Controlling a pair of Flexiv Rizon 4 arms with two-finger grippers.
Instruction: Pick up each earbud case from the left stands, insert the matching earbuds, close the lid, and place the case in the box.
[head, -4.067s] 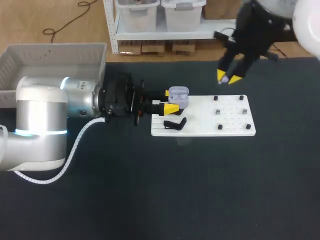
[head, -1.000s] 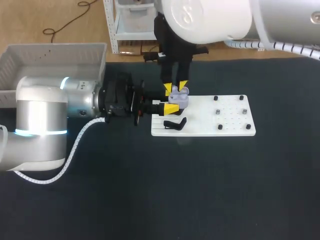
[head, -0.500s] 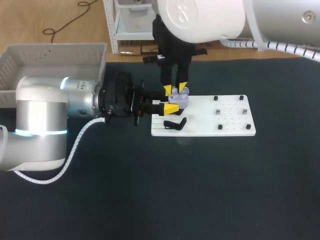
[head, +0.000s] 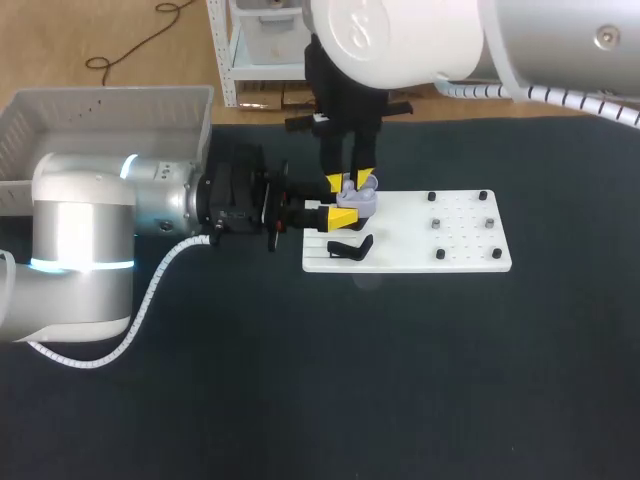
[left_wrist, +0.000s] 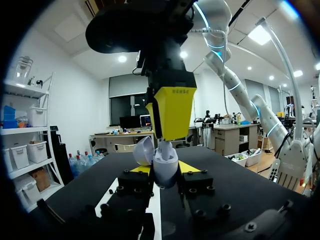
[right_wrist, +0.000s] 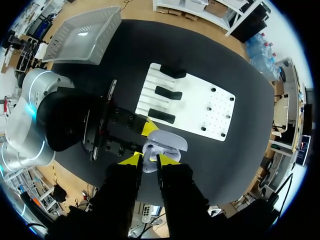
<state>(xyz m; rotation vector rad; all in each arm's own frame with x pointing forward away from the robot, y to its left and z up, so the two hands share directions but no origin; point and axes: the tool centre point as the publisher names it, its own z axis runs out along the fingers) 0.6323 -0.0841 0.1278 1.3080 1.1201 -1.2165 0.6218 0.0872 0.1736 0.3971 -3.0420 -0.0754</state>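
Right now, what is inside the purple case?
The right end effector hangs over the open case, held by the left end effector, mostly covering its inside. Its contents are hidden.

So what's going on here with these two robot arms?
The left gripper holds a lavender earbud case, lid open, at the edge of the white board. The right gripper hangs directly over the open case, apparently to put an earbud in; I can't see one clearly. The grey box sits by the left arm.
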